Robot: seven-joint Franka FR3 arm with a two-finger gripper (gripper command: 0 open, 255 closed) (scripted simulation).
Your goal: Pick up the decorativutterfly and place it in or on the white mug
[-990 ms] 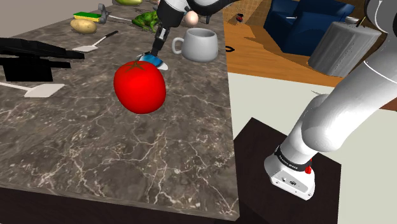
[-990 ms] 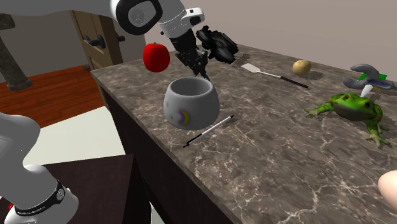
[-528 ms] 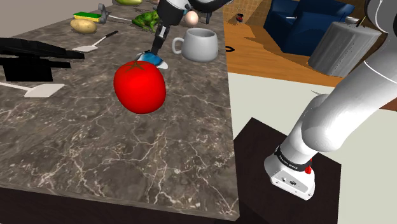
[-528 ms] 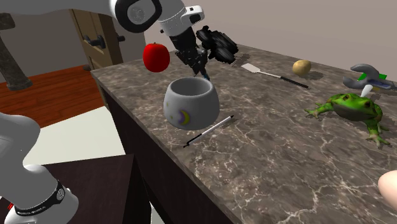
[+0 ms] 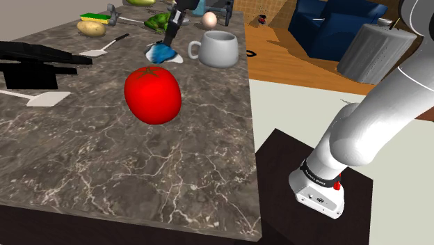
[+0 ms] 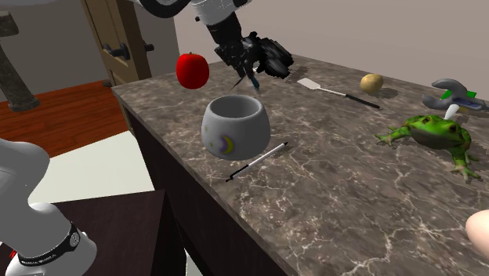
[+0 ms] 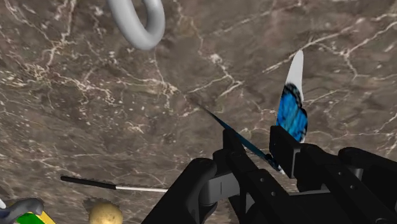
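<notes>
The butterfly [image 5: 163, 53] has blue wings with white tips and hangs a little above the dark marble counter [image 5: 104, 153]. My gripper [image 5: 167, 42] is shut on it from above. In the wrist view the fingers [image 7: 233, 145] clasp one thin wing edge-on, while the other blue wing of the butterfly [image 7: 292, 115] stands up beside them. The grey-white mug [image 5: 221, 49] stands upright, just to the shoulder view's right of the butterfly. From the second exterior view the gripper [image 6: 242, 69] holds the butterfly [image 6: 251, 83] above and behind the mug [image 6: 235, 125]. The mug's handle [image 7: 137, 22] shows ahead of the gripper.
A big red tomato-like fruit [image 5: 153, 95] sits near the counter's middle. A green frog [image 6: 431, 133], a potato [image 6: 371, 81], a spatula [image 6: 333, 90], a black-and-white stick [image 6: 256, 161] and a black object [image 6: 268, 52] lie around. The counter edge drops off at the shoulder view's right.
The gripper has risen from the counter, carrying the butterfly up and toward the far end of the counter. The mug and the red fruit have stayed put.
</notes>
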